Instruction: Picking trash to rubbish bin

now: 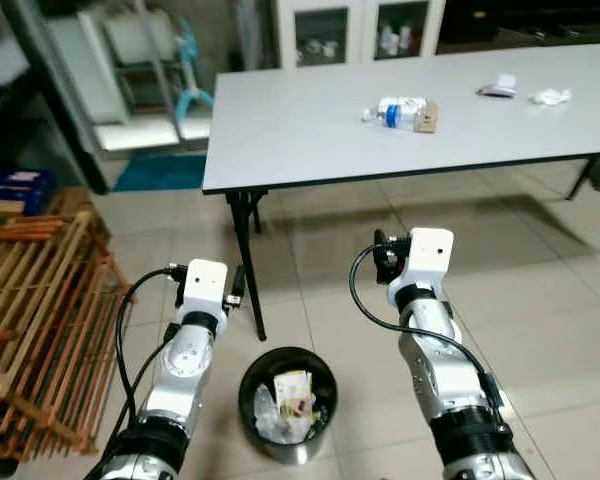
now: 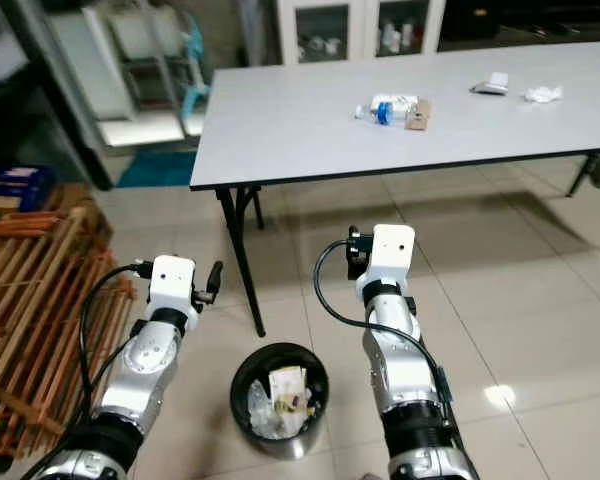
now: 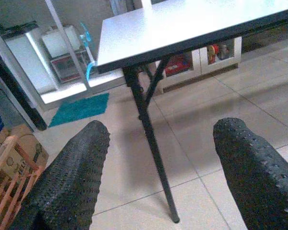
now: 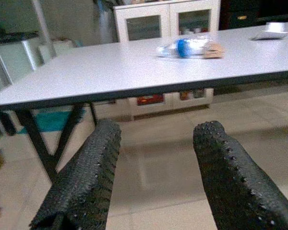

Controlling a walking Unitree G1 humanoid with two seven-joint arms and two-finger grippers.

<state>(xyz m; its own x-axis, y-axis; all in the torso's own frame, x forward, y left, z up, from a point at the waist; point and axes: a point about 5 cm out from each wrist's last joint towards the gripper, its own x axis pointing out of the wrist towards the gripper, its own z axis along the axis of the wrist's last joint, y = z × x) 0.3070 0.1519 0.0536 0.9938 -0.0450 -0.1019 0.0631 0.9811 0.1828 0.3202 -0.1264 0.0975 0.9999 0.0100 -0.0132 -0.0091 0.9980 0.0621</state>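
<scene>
**Both arms raised, empty-handed, above the bin**

The robot is standing on the tiled floor [image 1: 540, 300] in front of a grey folding table [image 1: 310, 130], with both silver arms bent at the elbow and reaching forward and up. The left gripper [image 3: 158, 167] is pointing toward the table's black leg [image 3: 151, 143]; its two black fingers [image 3: 72, 177] are standing well apart with nothing between them. The right gripper [image 4: 153, 177] is aiming at the table edge, a little higher than the left, and its fingers [image 4: 86, 177] are likewise spread wide and holding nothing.

A round black rubbish bin [image 1: 325, 385] is sitting on the floor between the two forearms, close to the robot's body, and it is already holding paper and wrappers [image 1: 292, 400]. On the tabletop, well apart from both grippers, a clear plastic bottle [image 1: 395, 112] with a blue label is lying on its side, touching a small brown piece [image 1: 427, 118] at its end. Farther along the table, a small white packet [image 1: 498, 88] and a crumpled white tissue [image 1: 550, 96] are lying near each other.

A wooden slatted rack [image 1: 40, 320] is lying on the floor by the left arm. White cabinets with glass doors [image 1: 360, 30] are standing behind the table, and a teal mat [image 1: 160, 172] is lying on the floor beyond it.
</scene>
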